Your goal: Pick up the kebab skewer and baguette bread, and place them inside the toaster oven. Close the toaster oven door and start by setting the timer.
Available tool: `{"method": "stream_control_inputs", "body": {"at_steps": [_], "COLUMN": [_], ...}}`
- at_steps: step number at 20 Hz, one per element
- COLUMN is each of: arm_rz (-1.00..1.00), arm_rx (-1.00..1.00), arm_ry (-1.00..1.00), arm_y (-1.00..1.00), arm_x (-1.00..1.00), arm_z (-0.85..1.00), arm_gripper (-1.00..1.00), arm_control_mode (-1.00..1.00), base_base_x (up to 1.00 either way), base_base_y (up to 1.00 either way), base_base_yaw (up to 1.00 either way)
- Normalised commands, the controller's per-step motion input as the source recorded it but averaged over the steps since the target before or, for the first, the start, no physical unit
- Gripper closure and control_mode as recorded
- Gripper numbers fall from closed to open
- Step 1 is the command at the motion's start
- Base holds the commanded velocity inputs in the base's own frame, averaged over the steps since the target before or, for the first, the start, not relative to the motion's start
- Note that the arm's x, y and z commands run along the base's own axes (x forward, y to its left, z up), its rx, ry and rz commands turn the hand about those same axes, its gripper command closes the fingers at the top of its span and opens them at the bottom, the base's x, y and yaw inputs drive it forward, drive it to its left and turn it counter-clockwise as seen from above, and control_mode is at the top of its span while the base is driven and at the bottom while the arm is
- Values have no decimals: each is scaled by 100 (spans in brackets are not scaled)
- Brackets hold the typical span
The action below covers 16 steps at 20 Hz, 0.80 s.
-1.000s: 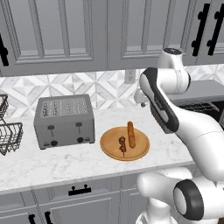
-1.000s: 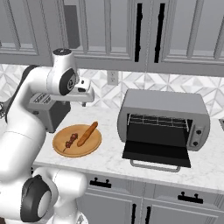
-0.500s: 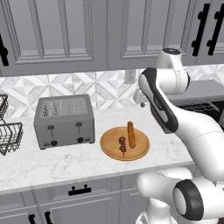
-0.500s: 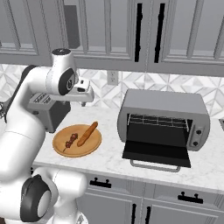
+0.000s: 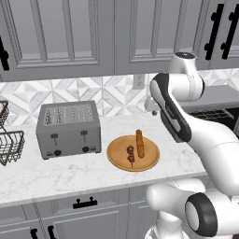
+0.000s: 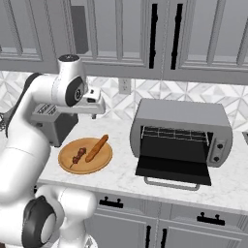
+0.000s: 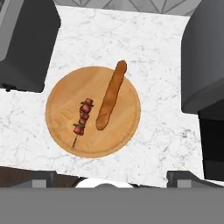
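Round wooden plate (image 7: pixel 61 127) on the marble counter (image 7: pixel 166 131), between slot toaster (image 5: pixel 69 128) and toaster oven (image 6: pixel 180 130). On the plate: kebab skewer (image 7: pixel 82 119) and baguette bread (image 7: pixel 111 95), side by side, close but apart in the hand view, both flat on the wood. Skewer strung with dark red and brown chunks along its upper half, bare stick tip toward the plate's near rim; baguette longer, one end reaching just past the far rim. Same pair seen on the plate in the left base view, skewer (image 5: pixel 131 153) left of baguette (image 5: pixel 139 143), and in the right base view, skewer (image 6: pixel 79 156) left of baguette (image 6: pixel 96 147). Toaster oven to the right of the plate on the same counter, toaster oven door (image 6: pixel 173 170) dropped fully open and lying flat toward the counter edge, silver bar handle at its front edge, wire rack visible inside, cavity dark. Two knobs on the oven's right front panel. Gripper (image 6: pixel 93 103) raised above the counter behind the plate, near the tiled backsplash, pointing down over the plate; jaws spread wide, nothing between them, clear of both food items. Wire basket (image 5: pixel 10 144) at far left of the counter, well apart from the plate
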Motion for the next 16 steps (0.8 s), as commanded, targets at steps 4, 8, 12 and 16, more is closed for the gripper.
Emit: {"method": "stream_control_inputs", "body": {"at_steps": [4,8,12,16], "arm_rz": [43,52,52,47], "arm_rx": [15,12,13,15], "arm_ry": [-36,-39,-43,-39], "arm_y": [-100,-100,-100,-100], "arm_x": [-69,-43,-16,2], "arm_z": [0,0,-1,-6], "arm_gripper": [-100,-100,-100,-100], "arm_control_mode": [-100,-100,-100,-100], "base_base_x": [0,0,0,0], "base_base_y": [0,0,0,0], "base_base_yaw": [0,0,0,0]}}
